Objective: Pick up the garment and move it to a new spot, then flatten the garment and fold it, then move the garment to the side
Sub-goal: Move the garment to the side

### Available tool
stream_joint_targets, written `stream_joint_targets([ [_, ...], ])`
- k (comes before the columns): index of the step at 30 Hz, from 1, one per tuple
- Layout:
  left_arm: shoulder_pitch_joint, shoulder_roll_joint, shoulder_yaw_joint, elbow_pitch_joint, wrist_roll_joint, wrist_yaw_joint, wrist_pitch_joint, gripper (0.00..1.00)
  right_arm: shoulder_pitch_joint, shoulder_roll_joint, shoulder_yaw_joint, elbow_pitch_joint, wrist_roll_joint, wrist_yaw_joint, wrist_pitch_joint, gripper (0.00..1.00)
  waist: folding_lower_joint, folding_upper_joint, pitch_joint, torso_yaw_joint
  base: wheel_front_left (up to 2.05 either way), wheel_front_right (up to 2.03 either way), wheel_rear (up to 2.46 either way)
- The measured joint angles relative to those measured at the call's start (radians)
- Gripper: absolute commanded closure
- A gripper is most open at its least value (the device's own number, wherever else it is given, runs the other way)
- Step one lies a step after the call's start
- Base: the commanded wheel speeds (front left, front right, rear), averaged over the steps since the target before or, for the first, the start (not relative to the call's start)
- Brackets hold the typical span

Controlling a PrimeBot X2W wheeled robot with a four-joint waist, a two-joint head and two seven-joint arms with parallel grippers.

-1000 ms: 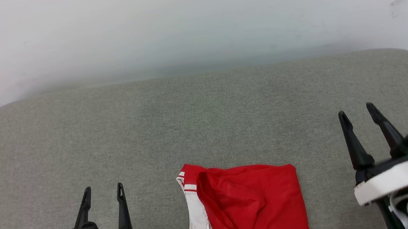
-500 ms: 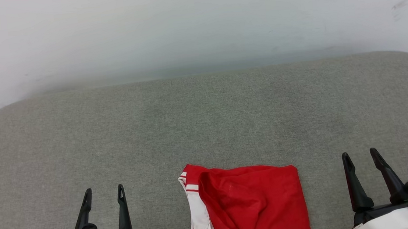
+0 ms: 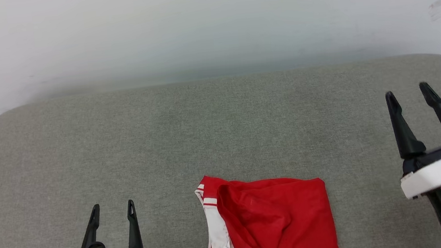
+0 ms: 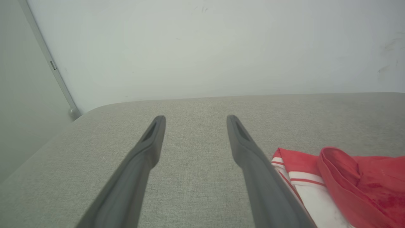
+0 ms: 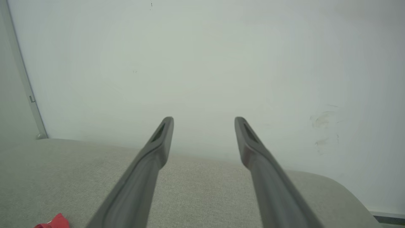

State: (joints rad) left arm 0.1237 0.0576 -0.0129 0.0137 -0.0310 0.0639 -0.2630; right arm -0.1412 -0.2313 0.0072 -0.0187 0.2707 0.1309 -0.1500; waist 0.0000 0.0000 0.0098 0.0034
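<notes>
**Risk: a pinch that catches the wrong layers**

The dark, two-fingered left gripper (image 3: 112, 204) has its jaws spread wide and holds nothing. It sits to the left of the garment (image 3: 276, 219), near it but not touching. The garment is a red jersey with a white section and red-and-white striped trim. The matching right gripper (image 3: 406, 89), also spread and empty, is well off to the garment's right and beyond its far edge. The garment lies rumpled and doubled over on a grey woven-fabric cushion (image 3: 205, 133). Its near part is cut off by the bottom of the head view, and any lettering is hidden.

Because the layers overlap, a pinch at the raised red fold could take one layer or several. The lift would then probably leave the garment twisted and hard to flatten. A reach for the unseen near part could miss. A gripper pressed low beside the garment might snag the cushion.
</notes>
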Motion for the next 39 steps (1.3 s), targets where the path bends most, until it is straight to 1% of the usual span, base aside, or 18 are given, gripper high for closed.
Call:
stream_joint_targets([
  [2, -0.001, -0.001, -0.002, 0.0, 0.0, -0.002, 0.0, 0.0, -0.057, -0.064, 0.048, -0.016, 0.027, 0.0, 0.095, 0.0, 0.0, 0.0, 0.005, 0.005, 0.0, 0.0, 0.0],
  [5, -0.005, -0.001, -0.003, 0.0, -0.002, -0.003, 0.0, 0.0, -0.118, -0.153, 0.132, -0.02, 0.124, 0.0, 0.293, 0.0, 0.0, 0.0, 0.015, 0.012, 0.0, 0.0, 0.0],
  [6, -0.007, -0.001, -0.004, -0.001, -0.002, -0.004, 0.0, 0.0, -0.135, -0.189, 0.164, -0.021, 0.161, 0.0, 0.37, 0.0, 0.0, 0.0, 0.018, 0.014, 0.0, 0.0, 0.0],
  [10, -0.017, -0.002, -0.007, 0.0, -0.005, -0.007, 0.0, 0.0, -0.189, -0.296, 0.249, -0.029, 0.351, 0.0, 0.643, 0.0, 0.0, 0.0, 0.038, 0.026, 0.0, 0.0, 0.0],
  [14, -0.033, -0.003, -0.008, -0.001, -0.007, -0.007, 0.0, 0.0, -0.191, -0.356, 0.299, -0.019, 0.542, 0.0, 0.873, 0.0, 0.0, 0.0, 0.063, 0.038, 0.0, 0.0, 0.0],
  [17, -0.049, -0.004, -0.01, -0.001, -0.008, -0.009, 0.0, 0.0, -0.181, -0.373, 0.316, -0.001, 0.63, 0.0, 0.978, 0.0, 0.0, 0.0, 0.084, 0.048, 0.0, 0.0, 0.0],
  [20, -0.069, -0.004, -0.014, -0.001, -0.008, -0.012, 0.0, 0.0, -0.159, -0.374, 0.329, 0.027, 0.681, 0.0, 1.027, 0.0, 0.0, 0.0, 0.108, 0.06, 0.0, 0.0, 0.0],
  [23, -0.087, -0.005, -0.02, 0.0, -0.008, -0.017, 0.0, 0.0, -0.136, -0.36, 0.341, 0.063, 0.717, 0.0, 1.037, 0.0, 0.0001, 0.0, 0.131, 0.075, 0.0, 0.0, 0.0],
  [30, -0.12, -0.005, -0.031, 0.004, -0.008, -0.02, 0.0, 0.0, -0.12, -0.319, 0.377, 0.149, 0.769, 0.0, 0.986, 0.0, 0.0001, 0.0, 0.186, 0.11, 0.0, 0.0, 0.0],
  [39, -0.155, -0.006, -0.04, 0.013, -0.009, -0.026, 0.0, 0.0, -0.15, -0.276, 0.484, 0.234, 0.805, 0.001, 0.939, 0.0, 0.0, 0.0, 0.235, 0.143, 0.0, 0.0, 0.0],
])
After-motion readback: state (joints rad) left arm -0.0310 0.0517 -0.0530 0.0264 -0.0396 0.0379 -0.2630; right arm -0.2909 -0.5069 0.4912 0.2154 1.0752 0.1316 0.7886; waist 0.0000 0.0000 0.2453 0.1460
